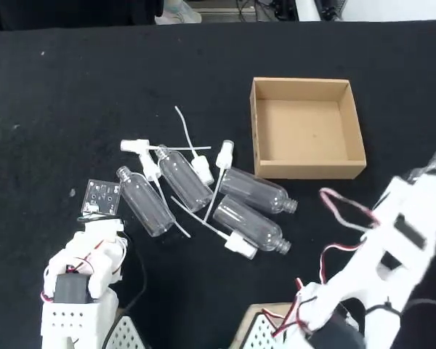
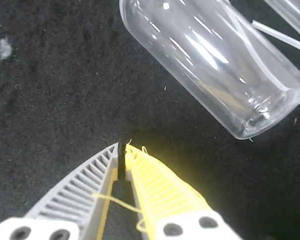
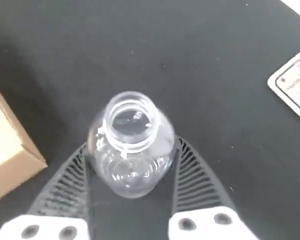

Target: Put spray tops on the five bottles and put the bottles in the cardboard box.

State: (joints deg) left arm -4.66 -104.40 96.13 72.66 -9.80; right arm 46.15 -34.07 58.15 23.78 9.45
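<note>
High view: black tabletop [image 1: 73, 87] is set with the empty cardboard box [image 1: 309, 169], open side up for loading. Four clear bottles [image 1: 147, 202] are seen lying beside it, apparently uncapped. A fifth bottle [image 3: 131, 150] is pinched upright by the right tool [image 3: 131, 155], neck exposed, likely for capping. Left tool [image 2: 121, 150] is pressed together, empty, near one lying bottle [image 2: 215, 65]. Spray tops [image 1: 241, 246] are scattered loose among the bottles.

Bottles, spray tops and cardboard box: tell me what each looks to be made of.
The bottles are probably clear, glossy plastic: the black table shows through them and highlights streak their walls. The spray tops seem to be opaque white plastic, with thin translucent tubes. The cardboard box is plain, matte brown cardboard, its wall thickness visible at the rim.
</note>
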